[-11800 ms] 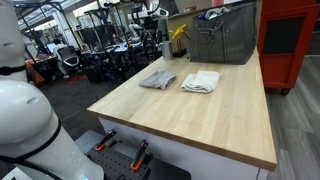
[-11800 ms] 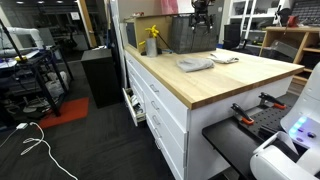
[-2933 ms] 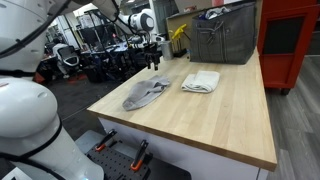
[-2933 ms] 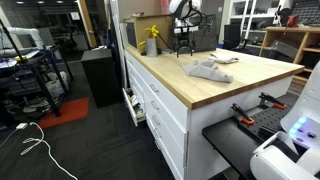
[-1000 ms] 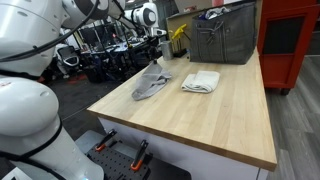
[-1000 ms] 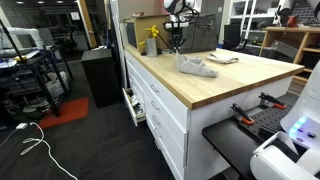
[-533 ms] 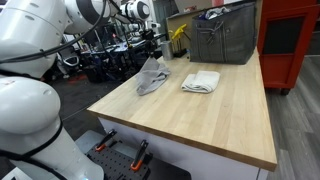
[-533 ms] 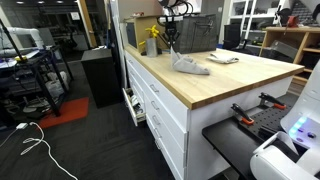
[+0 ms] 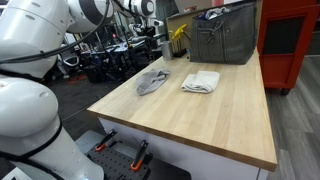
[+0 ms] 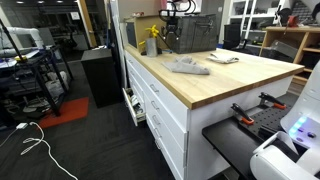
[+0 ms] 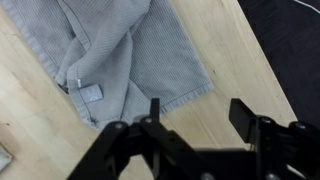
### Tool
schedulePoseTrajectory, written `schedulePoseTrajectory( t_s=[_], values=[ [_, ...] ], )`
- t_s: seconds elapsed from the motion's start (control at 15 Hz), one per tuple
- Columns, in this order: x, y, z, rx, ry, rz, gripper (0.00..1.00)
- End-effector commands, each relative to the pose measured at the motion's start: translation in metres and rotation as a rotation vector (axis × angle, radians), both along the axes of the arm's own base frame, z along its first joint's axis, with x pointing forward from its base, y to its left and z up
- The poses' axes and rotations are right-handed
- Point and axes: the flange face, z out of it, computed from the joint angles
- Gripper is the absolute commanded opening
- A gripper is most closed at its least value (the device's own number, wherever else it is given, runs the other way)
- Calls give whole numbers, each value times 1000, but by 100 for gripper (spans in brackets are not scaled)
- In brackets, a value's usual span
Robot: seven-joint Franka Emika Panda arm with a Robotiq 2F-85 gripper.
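Observation:
A crumpled grey cloth point(image 9: 152, 82) lies loose on the wooden table point(image 9: 200, 125), close to its far-left edge; it also shows in the other exterior view as the grey cloth point(image 10: 188, 66). My gripper point(image 9: 153, 45) hangs above it, apart from it. In the wrist view the gripper point(image 11: 197, 108) is open with only bare wood between its fingers, and the grey cloth point(image 11: 120, 50) with its small white tag lies just beyond the fingertips. A folded white towel point(image 9: 201, 81) rests beside the grey cloth.
A grey mesh bin point(image 9: 222, 38) and a yellow object point(image 9: 178, 35) stand at the back of the table. A red cabinet point(image 9: 290, 40) is behind. The table edge point(image 11: 262, 70) drops to dark floor next to the cloth. Clamps point(image 9: 120, 150) sit below the front edge.
The grey cloth hung lifted from the gripper; it now lies in a heap on the table. The jaws have opened and let it go.

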Motion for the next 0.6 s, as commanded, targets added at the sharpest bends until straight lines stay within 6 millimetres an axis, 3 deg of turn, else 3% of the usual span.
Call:
schedulePoseTrajectory(
  t_s=[0.0, 0.2, 0.53],
  values=[
    [-14, -38, -8, 102, 65, -68, 100],
    [-26, -69, -32, 173, 131, -154, 100],
    [-59, -105, -72, 224, 217, -289, 100]
  ],
)
